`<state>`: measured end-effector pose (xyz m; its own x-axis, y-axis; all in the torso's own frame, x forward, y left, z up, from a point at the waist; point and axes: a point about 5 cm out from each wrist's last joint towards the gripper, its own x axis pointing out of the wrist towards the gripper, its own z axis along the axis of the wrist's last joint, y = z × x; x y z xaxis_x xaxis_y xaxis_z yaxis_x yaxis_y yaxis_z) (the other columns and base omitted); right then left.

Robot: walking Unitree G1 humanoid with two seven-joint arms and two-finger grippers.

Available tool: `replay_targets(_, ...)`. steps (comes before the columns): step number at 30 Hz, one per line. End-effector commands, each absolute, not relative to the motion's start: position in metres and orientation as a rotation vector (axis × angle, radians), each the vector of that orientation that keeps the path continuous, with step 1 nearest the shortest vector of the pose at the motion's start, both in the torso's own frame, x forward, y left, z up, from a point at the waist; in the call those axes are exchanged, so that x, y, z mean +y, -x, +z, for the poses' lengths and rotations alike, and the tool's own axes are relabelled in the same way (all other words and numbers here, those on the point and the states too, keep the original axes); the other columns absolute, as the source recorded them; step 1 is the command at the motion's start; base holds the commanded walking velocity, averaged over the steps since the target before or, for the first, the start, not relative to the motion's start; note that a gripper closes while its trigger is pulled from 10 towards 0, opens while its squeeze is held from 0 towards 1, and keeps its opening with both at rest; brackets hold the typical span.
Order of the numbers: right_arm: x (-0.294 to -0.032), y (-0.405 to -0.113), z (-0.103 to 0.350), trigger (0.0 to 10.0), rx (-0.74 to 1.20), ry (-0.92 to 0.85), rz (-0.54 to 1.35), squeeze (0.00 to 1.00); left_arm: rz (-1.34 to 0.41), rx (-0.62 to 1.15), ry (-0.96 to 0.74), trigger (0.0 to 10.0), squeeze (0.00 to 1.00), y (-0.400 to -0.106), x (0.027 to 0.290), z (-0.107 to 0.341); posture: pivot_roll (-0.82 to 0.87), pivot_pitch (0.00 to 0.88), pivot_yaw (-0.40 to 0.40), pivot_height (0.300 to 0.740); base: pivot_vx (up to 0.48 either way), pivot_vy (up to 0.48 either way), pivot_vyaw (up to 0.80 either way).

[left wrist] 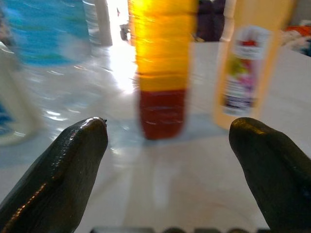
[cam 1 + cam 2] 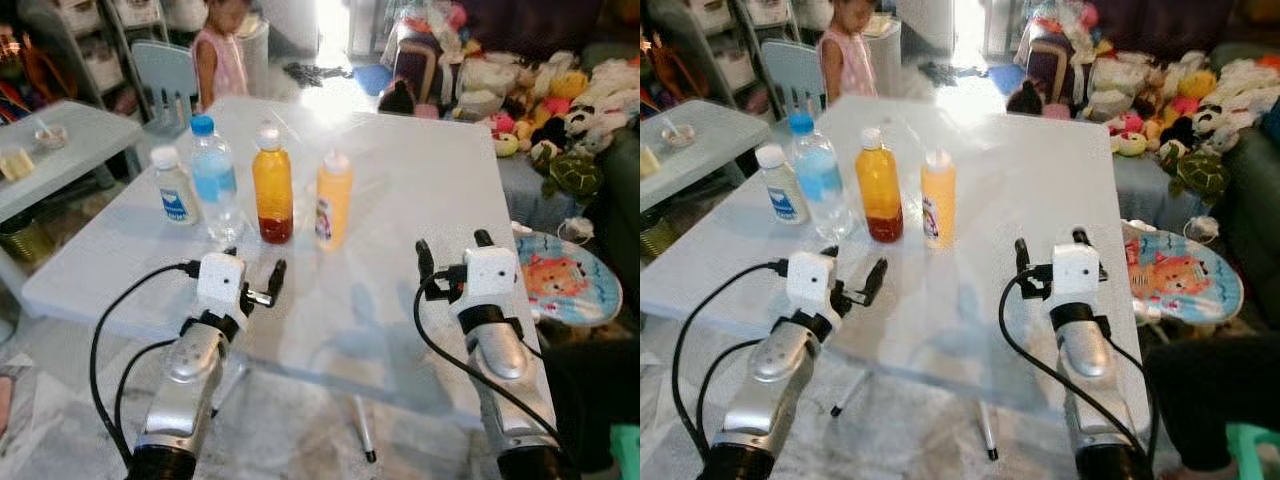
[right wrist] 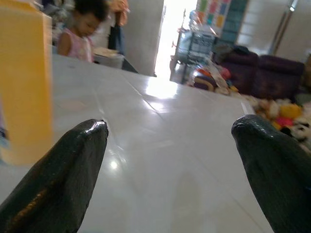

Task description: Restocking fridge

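Several bottles stand in a row on the white table [image 2: 420,180]: a small white bottle [image 2: 173,187], a clear water bottle with a blue cap [image 2: 214,180], an orange juice bottle with a dark red bottom [image 2: 272,186] and a yellow-orange bottle with a label [image 2: 333,200]. My left gripper [image 2: 254,273] is open just in front of the juice bottle [image 1: 163,73], low over the table. My right gripper [image 2: 452,248] is open further right, over bare table, with the yellow bottle [image 3: 24,82] off to its left side.
A person [image 2: 222,52] stands behind the table by a pale chair [image 2: 160,75]. A second grey table [image 2: 70,140] with small dishes is at the left. Plush toys [image 2: 550,100] are piled at the right, and a round colourful mat [image 2: 565,275] lies by the table's right edge.
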<state>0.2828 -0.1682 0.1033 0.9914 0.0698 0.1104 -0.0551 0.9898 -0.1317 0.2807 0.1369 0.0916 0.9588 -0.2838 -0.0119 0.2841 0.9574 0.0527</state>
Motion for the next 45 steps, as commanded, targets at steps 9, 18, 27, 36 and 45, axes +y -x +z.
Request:
replay_targets(9, -0.158, -0.286, 0.105, 10.0, -0.119, 0.109, 0.098, 0.0, -0.247, 0.001, -0.081, 10.0, 0.0, -0.282, 0.149, 0.094, -0.01, 0.0, -0.017, 0.74, 0.0, 0.0, 0.0)
replay_targets(18, -0.152, -0.292, 0.109, 10.0, -0.125, 0.107, 0.185, 0.0, -0.217, 0.015, -0.102, 10.0, 0.0, -0.275, 0.156, 0.092, 0.0, 0.031, -0.007, 0.74, 0.0, 0.0, 0.0)
replay_targets(27, -0.149, -0.318, 0.127, 10.0, -0.17, 0.147, 0.239, 0.0, -0.17, 0.004, -0.143, 10.0, 0.0, -0.267, 0.171, 0.1, 0.06, 0.075, 0.016, 0.74, 0.0, 0.0, 0.0)
replay_targets(36, -0.142, -0.331, 0.134, 10.0, -0.187, 0.16, 0.269, 0.0, -0.162, 0.012, -0.186, 10.0, 0.0, -0.261, 0.18, 0.105, 0.1, 0.107, 0.043, 0.74, 0.0, 0.0, 0.0)
replay_targets(45, -0.134, -0.346, 0.153, 10.0, -0.246, 0.179, 0.295, 0.0, -0.163, 0.026, -0.229, 10.0, 0.0, -0.256, 0.187, 0.11, 0.14, 0.122, 0.073, 0.74, 0.0, 0.0, 0.0)
